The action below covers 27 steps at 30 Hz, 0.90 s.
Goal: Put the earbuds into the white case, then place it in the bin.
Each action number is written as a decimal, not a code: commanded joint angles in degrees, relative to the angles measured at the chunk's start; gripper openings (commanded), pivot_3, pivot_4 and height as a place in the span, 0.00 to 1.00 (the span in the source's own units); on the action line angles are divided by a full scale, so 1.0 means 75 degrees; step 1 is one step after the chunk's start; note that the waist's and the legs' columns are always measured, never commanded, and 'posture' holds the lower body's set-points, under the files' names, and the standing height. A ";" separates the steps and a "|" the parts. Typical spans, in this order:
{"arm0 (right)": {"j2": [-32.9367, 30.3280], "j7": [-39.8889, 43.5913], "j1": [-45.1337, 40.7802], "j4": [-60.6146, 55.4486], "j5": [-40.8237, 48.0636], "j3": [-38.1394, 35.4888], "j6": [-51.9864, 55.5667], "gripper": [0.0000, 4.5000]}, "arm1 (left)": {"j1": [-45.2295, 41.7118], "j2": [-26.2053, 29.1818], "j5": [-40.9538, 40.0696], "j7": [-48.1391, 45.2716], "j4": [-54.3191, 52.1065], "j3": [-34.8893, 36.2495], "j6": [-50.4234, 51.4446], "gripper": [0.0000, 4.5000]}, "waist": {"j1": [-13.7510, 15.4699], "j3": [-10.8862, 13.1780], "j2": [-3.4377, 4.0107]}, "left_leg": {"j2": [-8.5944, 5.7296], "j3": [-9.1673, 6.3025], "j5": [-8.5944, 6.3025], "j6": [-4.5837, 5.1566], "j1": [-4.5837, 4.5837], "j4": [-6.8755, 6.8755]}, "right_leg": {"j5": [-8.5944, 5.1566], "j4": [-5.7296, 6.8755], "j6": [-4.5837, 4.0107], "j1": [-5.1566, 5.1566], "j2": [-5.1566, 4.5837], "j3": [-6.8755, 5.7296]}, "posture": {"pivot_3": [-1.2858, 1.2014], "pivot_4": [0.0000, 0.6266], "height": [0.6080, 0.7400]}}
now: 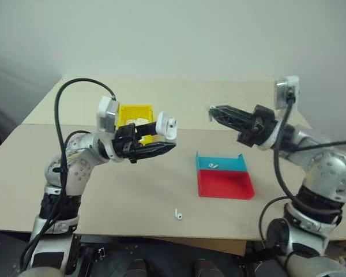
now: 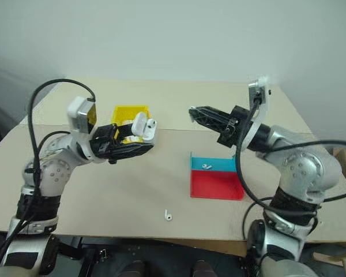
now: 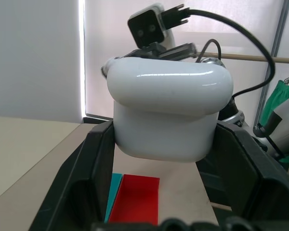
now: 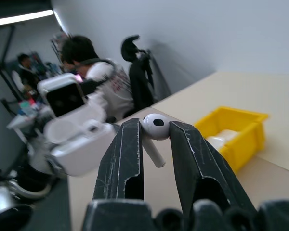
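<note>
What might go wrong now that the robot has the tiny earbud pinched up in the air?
The tiny glossy white earbud is pinched only at its head by the right end effector, so it might slip and fall. The small glossy white case, open in the left end effector, has one earbud seated already; a misaligned push could miss the free slot.

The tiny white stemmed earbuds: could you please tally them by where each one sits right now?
Pinched in the right claw: 1 glossy white stemmed earbud
In the flat blue plastic tray: 1 earbud
On the tan tabletop: 1 earbud
In the white case in the left claw: 1 earbud
Total: 4
</note>
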 commanded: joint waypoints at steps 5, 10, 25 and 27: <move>0.1176 -0.2252 -0.0371 -0.0823 0.2076 -0.0611 0.0636 0.14 | -0.0830 -0.0438 0.0468 -0.0452 0.0815 -0.0199 -0.0463 0.62 | -0.0006 0.0000 0.0000 | 0.0000 -0.0001 0.0000 0.0000 -0.0007 -0.0001 | -0.0001 -0.0006 0.0001 -0.0004 -0.0001 -0.0002 | 0.52 0.24 1.00; 0.1167 -0.2807 0.0030 -0.1010 0.2781 0.0111 0.0310 0.14 | -0.0958 -0.0524 0.0633 -0.0632 0.0954 -0.0233 -0.0485 0.62 | -0.0110 0.0000 0.0000 | 0.0001 -0.0003 0.0000 0.0001 -0.0011 -0.0004 | -0.0001 -0.0006 0.0001 -0.0005 -0.0001 -0.0003 | 0.52 0.24 1.00; -0.0101 -0.3296 0.0925 -0.0929 0.3333 0.1703 -0.1307 0.14 | -0.0892 -0.0505 0.0691 -0.0627 0.0803 -0.0117 -0.0384 0.62 | -0.0151 0.0000 0.0000 | 0.0001 -0.0005 -0.0001 0.0002 -0.0013 -0.0004 | -0.0002 -0.0010 0.0003 -0.0007 0.0000 -0.0002 | 0.52 0.24 1.00; -0.0239 -0.3298 0.0965 -0.0887 0.3316 0.1872 -0.1510 0.14 | -0.0877 -0.0501 0.0682 -0.0619 0.0777 -0.0108 -0.0378 0.62 | -0.0149 0.0000 0.0000 | 0.0001 -0.0005 -0.0001 0.0002 -0.0012 -0.0004 | -0.0002 -0.0009 0.0004 -0.0007 0.0000 -0.0002 | 0.52 0.24 1.00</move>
